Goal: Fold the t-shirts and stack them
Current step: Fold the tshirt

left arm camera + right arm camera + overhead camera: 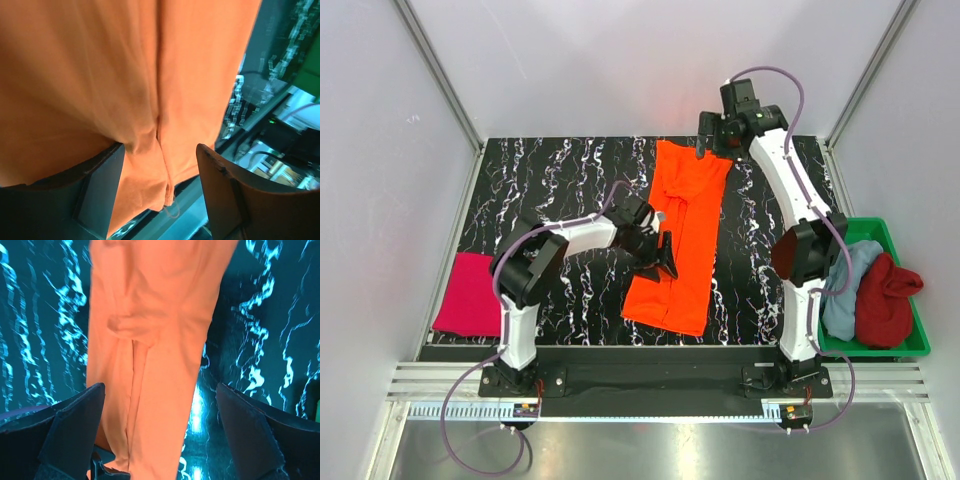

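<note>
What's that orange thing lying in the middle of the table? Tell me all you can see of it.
It is a bright orange t-shirt of plain soft cloth, folded lengthwise into a long narrow strip with a crease running down its middle. It lies flat and slightly slanted on the black marbled table. The left gripper stands open at its near left edge, and the right gripper is open over its far end. Whether either one touches the cloth is unclear.

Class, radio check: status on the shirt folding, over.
Left gripper open, right gripper open, both over orange t-shirt. T-shirt folded lengthwise on table. Nothing blocking.
</note>
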Controlling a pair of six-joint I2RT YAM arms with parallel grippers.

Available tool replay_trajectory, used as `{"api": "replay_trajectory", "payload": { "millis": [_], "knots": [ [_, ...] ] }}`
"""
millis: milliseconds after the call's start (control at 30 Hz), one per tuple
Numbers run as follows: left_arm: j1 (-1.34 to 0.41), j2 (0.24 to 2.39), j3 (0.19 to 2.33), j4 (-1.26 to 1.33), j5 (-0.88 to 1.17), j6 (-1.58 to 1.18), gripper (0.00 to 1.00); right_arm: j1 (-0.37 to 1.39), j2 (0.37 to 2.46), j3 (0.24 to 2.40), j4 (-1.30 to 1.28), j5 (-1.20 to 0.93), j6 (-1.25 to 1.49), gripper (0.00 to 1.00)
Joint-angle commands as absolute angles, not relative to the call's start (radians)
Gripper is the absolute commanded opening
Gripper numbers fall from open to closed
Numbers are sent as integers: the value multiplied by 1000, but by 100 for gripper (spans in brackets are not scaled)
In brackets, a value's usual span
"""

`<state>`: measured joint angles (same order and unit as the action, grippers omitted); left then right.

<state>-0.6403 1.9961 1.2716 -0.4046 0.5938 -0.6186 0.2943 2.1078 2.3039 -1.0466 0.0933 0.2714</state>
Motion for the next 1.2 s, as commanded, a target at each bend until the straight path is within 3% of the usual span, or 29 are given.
{"api": "replay_trajectory", "payload": {
  "millis": [0, 267, 433, 600, 867, 1100, 1167],
  "knots": [
    [-686, 2056, 1255, -328, 614, -673, 67, 304, 2088, 2249, -1071, 114, 297, 100],
    [-739, 1958, 1247, -276, 572, -730, 66, 272, 2126, 2270, -1062, 80, 328, 100],
    [-712, 1758, 1240, -397, 542, -643, 66, 245, 2021, 2096, -1063, 40, 313, 100],
    [-703, 1564, 1171, -471, 528, -634, 66, 239, 1832, 1743, -1020, -50, 297, 100],
    [-658, 1532, 956, -443, 578, -664, 62, 241, 1470, 1121, -927, -259, 474, 86],
    [-657, 1554, 821, -328, 575, -785, 61, 241, 1278, 796, -842, -321, 623, 69],
    [-663, 1551, 799, -285, 566, -836, 61, 241, 1233, 735, -835, -333, 646, 68]
  ]
}}
